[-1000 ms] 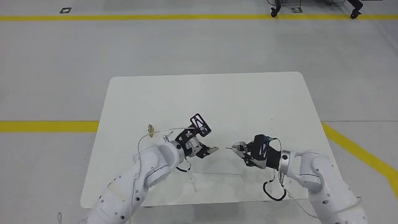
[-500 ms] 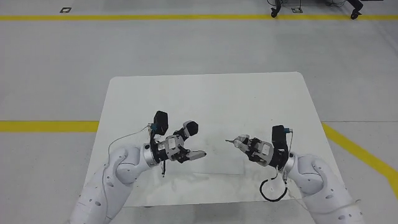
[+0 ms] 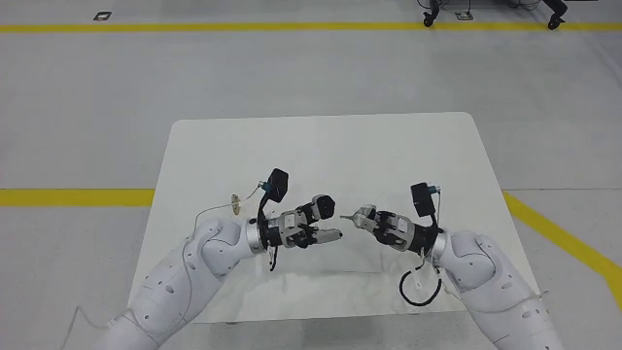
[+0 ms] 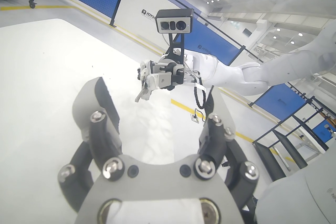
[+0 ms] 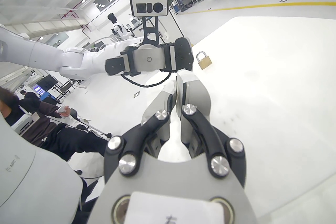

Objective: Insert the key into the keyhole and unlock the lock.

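Over the near half of the worktop [image 3: 408, 146], the two hands face each other tip to tip, close but apart. The right hand [image 3: 362, 218] is clenched on the key [image 4: 141, 94], whose blade juts from the fingertips and slants down toward the worktop. The left hand [image 3: 332, 220] is released, its jaws wide with nothing between them.

Farther out, off to the left of both hands, the lock [image 5: 204, 60] stands upright on the worktop just beside the left wrist, touched by neither hand. The left hand is the nearer one, yet it points away from the lock, so it would likely have to swing back to steady it. The lock's long axis runs upright, with the shackle on top. Its base therefore faces down onto the worktop, though the keyhole is too small to make out.
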Robot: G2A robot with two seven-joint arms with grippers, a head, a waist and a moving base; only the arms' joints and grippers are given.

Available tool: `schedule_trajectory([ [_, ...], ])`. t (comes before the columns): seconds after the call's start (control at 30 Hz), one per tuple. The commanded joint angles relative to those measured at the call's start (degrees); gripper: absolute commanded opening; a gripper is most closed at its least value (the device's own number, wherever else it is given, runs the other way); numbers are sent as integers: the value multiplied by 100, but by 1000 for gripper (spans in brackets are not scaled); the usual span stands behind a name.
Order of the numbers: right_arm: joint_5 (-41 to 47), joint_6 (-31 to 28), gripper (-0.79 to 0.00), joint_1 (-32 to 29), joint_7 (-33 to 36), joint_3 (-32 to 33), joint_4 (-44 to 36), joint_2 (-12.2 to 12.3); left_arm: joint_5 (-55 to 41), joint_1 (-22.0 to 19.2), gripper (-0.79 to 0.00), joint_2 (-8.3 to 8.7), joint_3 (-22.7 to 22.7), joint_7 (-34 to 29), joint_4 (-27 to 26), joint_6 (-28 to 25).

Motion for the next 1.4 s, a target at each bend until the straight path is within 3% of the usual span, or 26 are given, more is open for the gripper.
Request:
schedule_trajectory([
  [0.0,71,0,-785,11,4,-35,5,6,-164,-83,-357,27,110,-54,64,0],
  [0.27,303,0,-785,127,129,-161,22,31,-406,-275,-314,68,461,-21,241,0],
  [0.43,418,0,-785,203,222,-274,56,35,-407,-387,-397,61,636,87,380,0],
  [0.77,574,0,-785,347,361,-440,211,32,-446,-518,-486,82,868,309,535,0],
  [1.0,592,0,-785,404,420,-484,204,33,-545,-626,-505,83,1063,304,562,0],
  [1.03,593,0,-785,408,425,-488,193,33,-561,-639,-529,82,1086,312,573,0],
  [1.13,588,0,-785,413,438,-491,195,36,-583,-679,-785,84,1142,339,604,0],
  [1.37,635,0,-785,422,459,-502,205,39,-566,-730,-785,103,1241,455,667,0],
])
